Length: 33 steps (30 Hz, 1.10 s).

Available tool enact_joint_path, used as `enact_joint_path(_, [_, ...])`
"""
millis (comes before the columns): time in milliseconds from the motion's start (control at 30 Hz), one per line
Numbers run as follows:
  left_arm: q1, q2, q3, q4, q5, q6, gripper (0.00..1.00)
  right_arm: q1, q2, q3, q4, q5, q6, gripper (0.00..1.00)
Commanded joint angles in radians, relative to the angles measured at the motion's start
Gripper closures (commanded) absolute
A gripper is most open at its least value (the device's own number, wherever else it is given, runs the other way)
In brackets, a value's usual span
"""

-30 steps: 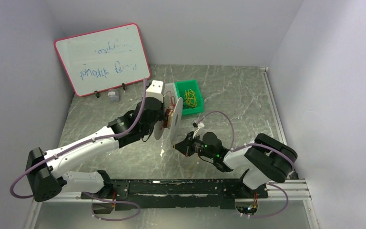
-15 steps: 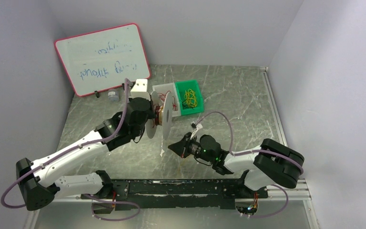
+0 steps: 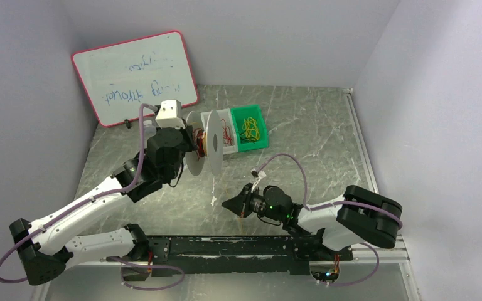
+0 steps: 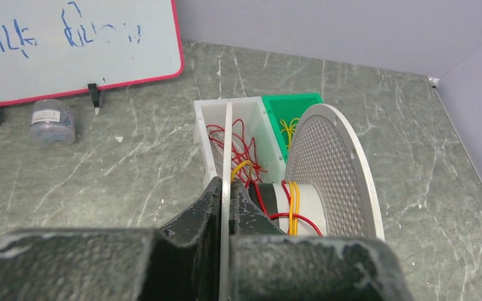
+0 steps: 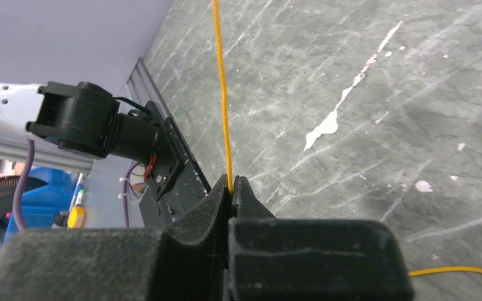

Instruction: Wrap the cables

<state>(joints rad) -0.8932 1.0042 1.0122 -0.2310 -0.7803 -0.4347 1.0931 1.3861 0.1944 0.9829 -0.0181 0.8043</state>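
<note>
Winding is the step in hand, judging by how things sit. The left end effector is clamped narrow on the thin near flange of the white spool, holding it off the desk with its axis roughly level. Red and yellow turns of the cables already lie on the hub. More loose ones fill the white bin and the green bin just beyond, at 12 o'clock in the left wrist view.

The right end effector is pinched fully onto one yellow cable, which runs straight toward 12 o'clock and out of frame. In the top view the spool is at about 11 o'clock from it. The next move probably calls for keeping that strand taut while the spool turns or the right arm circles the hub, feeding it between the flanges.
</note>
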Motion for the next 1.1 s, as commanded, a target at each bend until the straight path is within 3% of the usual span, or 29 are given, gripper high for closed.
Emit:
enact_joint_path(0, [0.02, 0.009, 0.046, 0.107, -0.068, 0.004, 0.93, 0.035, -0.024, 0.03, -0.026, -0.055, -0.035, 1.0])
enact_joint_path(100, [0.027, 0.053, 0.069, 0.095, -0.114, 0.015, 0.93, 0.084, -0.059, 0.102, -0.12, -0.065, -0.076, 1.0])
enact_joint_path(433, [0.051, 0.153, 0.056, 0.086, -0.19, -0.002, 0.93, 0.282, -0.209, 0.422, -0.611, 0.127, -0.297, 1.0])
enact_joint_path(800, [0.051, 0.155, -0.025, 0.021, -0.206, -0.084, 0.93, 0.292, -0.19, 0.816, -1.086, 0.236, -0.507, 1.0])
enact_joint_path(1067, [0.05, 0.13, -0.087, -0.029, -0.169, -0.134, 0.93, 0.287, -0.149, 1.022, -1.257, 0.365, -0.701, 1.0])
